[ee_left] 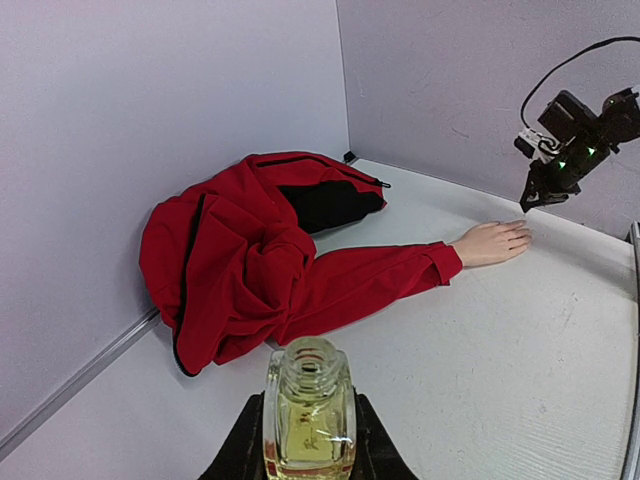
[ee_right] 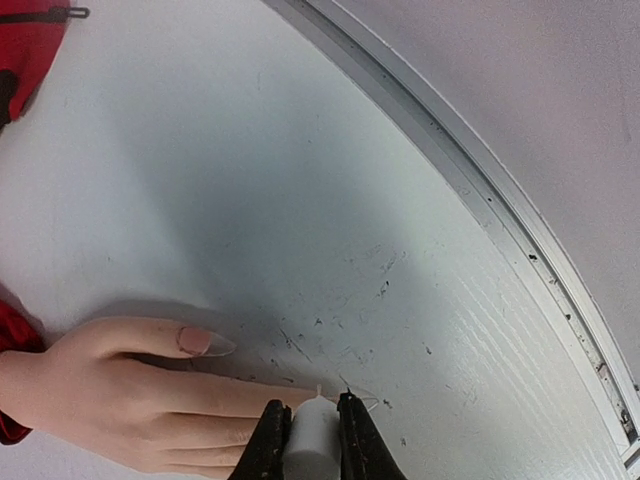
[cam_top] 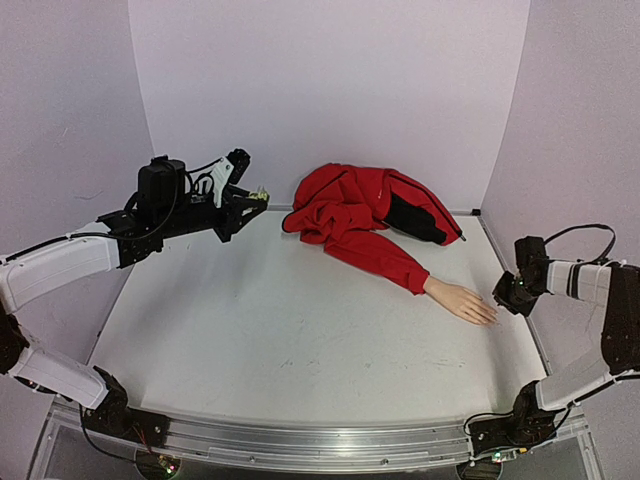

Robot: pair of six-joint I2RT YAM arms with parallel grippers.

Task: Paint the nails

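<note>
nails [ee_right: 203,342] — right gripper [ee_right: 312,428] just beside

Pale lilac walls [cam_top: 330,90] close the white worktop [cam_top: 300,340] on three sides; a metal rail [cam_top: 320,440] runs along its near edge. Dark specks [ee_right: 350,290], perhaps scratches, mark its right edge. Soft, even light.

Open table [cam_top: 280,340] across centre and near edge, red jacket [cam_top: 350,205] heaped at back wall [cam_top: 330,90], sleeve [cam_top: 385,258] and mannequin hand [cam_top: 462,300] crossing right side, right gripper [cam_top: 500,297] with white brush [ee_right: 315,440] between hand and right wall [cam_top: 570,130], left gripper [cam_top: 256,197] with bottle [ee_left: 308,415] raised far left.
</note>
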